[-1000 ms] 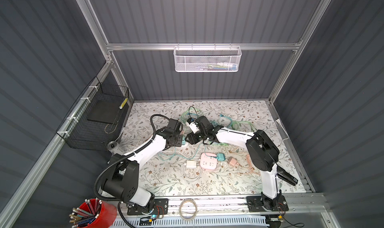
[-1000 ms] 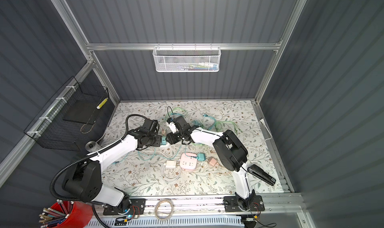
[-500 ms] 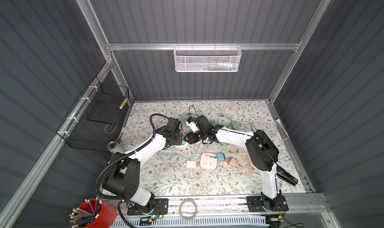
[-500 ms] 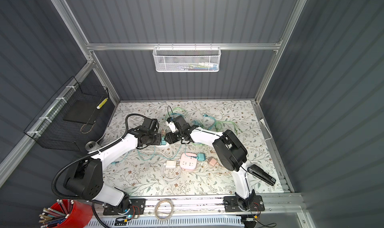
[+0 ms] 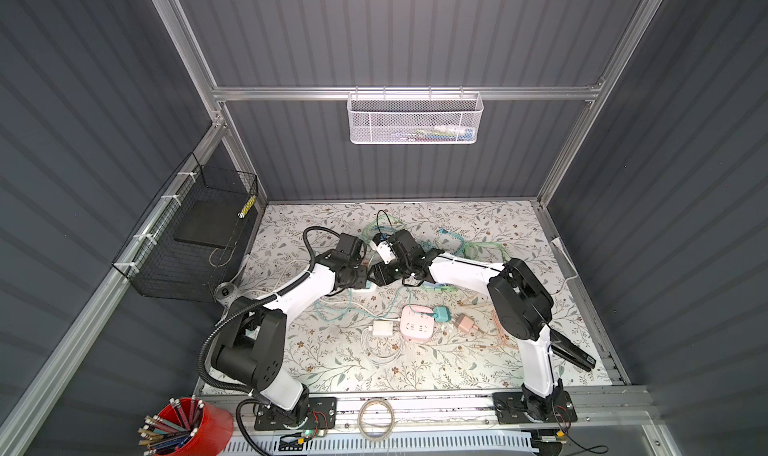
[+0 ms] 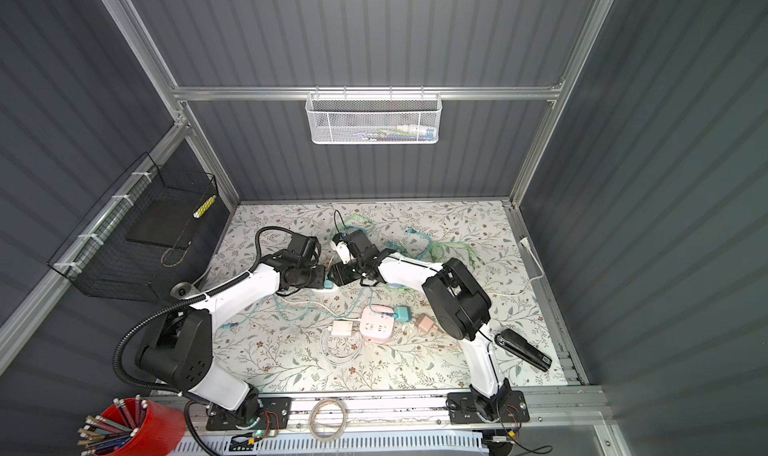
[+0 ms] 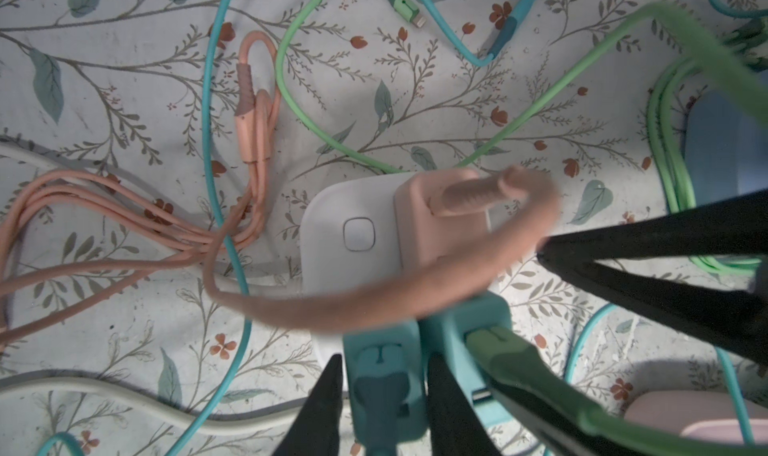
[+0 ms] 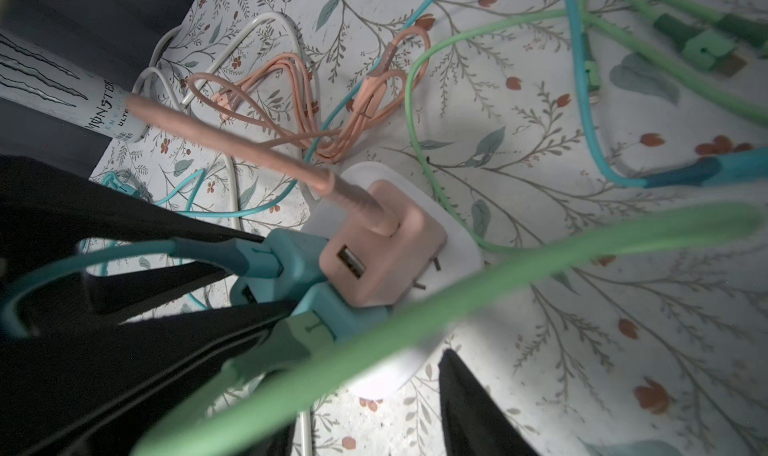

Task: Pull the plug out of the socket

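Finding: the teal plug (image 7: 405,391) was seated in the white socket block (image 7: 353,233), which lay flat on the floral surface (image 7: 124,100) between the two arms. The plug stood upright from the block's face, and its cable (image 7: 376,391) left along the same axis. The left tool (image 7: 384,360) was directly over it, fingers (image 7: 328,391) pressed to two opposite sides, gripping the plug. A second teal plug (image 7: 461,321) sat just beside, touching one finger. The right tool (image 8: 368,329) straddled the block's end from the opposite side with its jaws apart; contact could not be confirmed. Assessment: withdrawal should run straight along the plug's axis, away from the block.
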Tool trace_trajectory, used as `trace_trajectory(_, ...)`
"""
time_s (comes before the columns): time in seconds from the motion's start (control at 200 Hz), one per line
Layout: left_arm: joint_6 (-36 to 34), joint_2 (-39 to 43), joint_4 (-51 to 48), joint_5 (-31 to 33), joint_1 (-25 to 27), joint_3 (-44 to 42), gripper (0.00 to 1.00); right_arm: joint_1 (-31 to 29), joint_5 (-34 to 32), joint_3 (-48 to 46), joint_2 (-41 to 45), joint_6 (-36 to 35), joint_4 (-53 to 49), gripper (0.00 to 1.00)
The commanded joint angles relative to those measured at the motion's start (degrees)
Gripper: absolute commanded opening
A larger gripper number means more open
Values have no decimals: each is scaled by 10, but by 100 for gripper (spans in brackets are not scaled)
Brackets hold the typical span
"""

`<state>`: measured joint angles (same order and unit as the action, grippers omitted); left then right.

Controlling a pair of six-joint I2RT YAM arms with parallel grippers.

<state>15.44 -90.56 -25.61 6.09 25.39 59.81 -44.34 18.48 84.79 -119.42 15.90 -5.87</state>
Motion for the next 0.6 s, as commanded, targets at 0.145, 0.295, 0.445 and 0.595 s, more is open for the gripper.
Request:
trace_trajectory(0.145, -3, -12, -1, -18, -4, 17, 25, -1, 2, 17, -23, -3, -33, 54)
trace_trajectory(0.295, -1, -1, 6, -28, -4, 21, 15, -1, 2, 22, -29, -3, -43, 53)
trace_trajectory(0.445, 2, 6, 7, -36, -5, 25, 12, -2, 1, 26, -34, -3, -61, 50)
trace_trajectory(0.595, 6, 15, 14, -36, -4, 26, 10, -2, 2, 27, -40, -7, -76, 46)
